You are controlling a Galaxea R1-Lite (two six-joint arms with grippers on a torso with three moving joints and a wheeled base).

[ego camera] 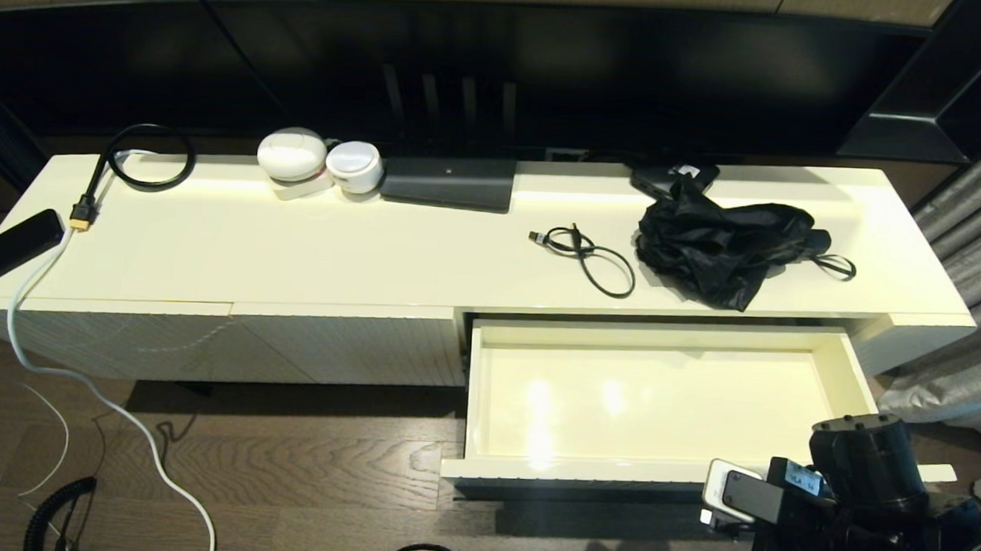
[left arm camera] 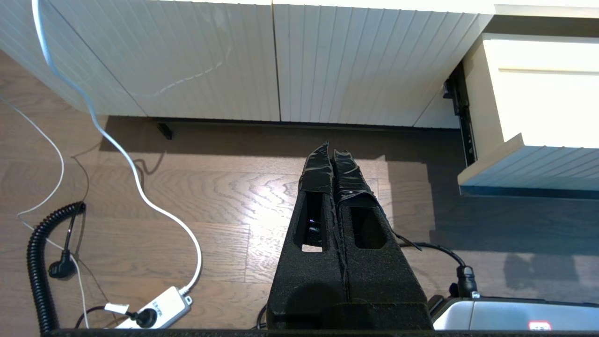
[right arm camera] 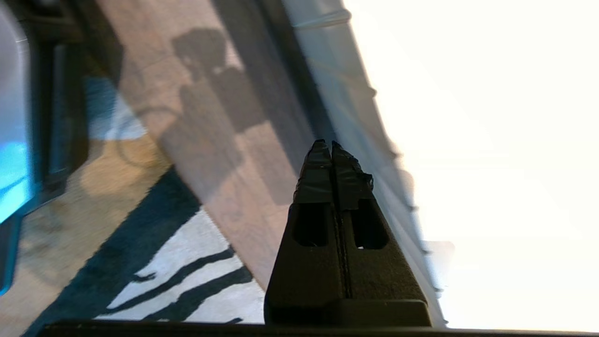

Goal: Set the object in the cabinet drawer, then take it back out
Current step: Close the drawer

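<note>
Your drawer (ego camera: 651,398) stands pulled out and bare inside, so nothing is stowed yet. Likely objects, the black bundle (ego camera: 719,244) and the cable (ego camera: 587,255), lie on the bench (ego camera: 334,252). Both claws, right (right arm camera: 331,149) by the drawer front and left (left arm camera: 331,152) over the floor, are closed and hold nothing.

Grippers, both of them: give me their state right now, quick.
Left gripper: closed, holding nothing, above the floor.
Right gripper: closed, holding nothing, beside the open drawer.
</note>
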